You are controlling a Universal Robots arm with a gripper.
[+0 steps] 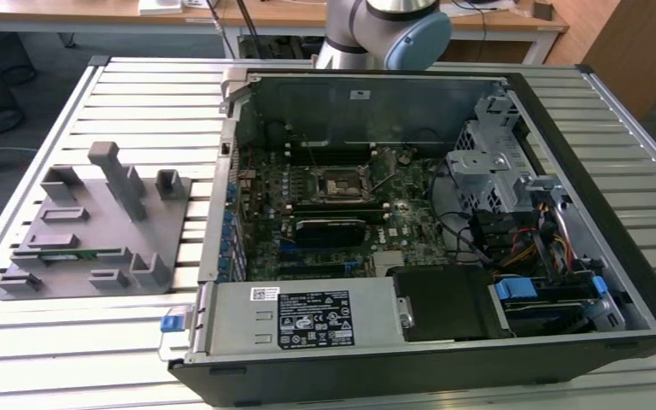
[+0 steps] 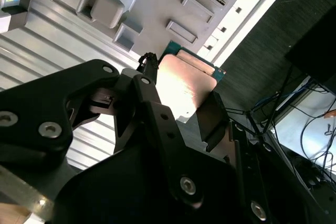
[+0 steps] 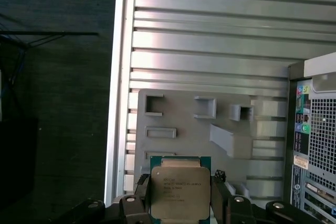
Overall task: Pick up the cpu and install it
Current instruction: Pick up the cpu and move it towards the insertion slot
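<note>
Grip: jaws clenched on cpu (image 3: 180, 192), silver top facing first wrist view. cpu held in air over grey fixture (image 3: 184, 116) on slatted tabletop (image 3: 210, 40), near case (image 3: 320, 129).

The arm (image 1: 376, 32) stands at the far side of the scene in the exterior view, a silver-grey link with a pale blue joint cap. In both wrist views the gripper (image 3: 180, 200) (image 2: 181, 98) presses its black fingers (image 3: 220, 202) against opposite edges of the cpu (image 3: 180, 182), gripping it between them.
</note>
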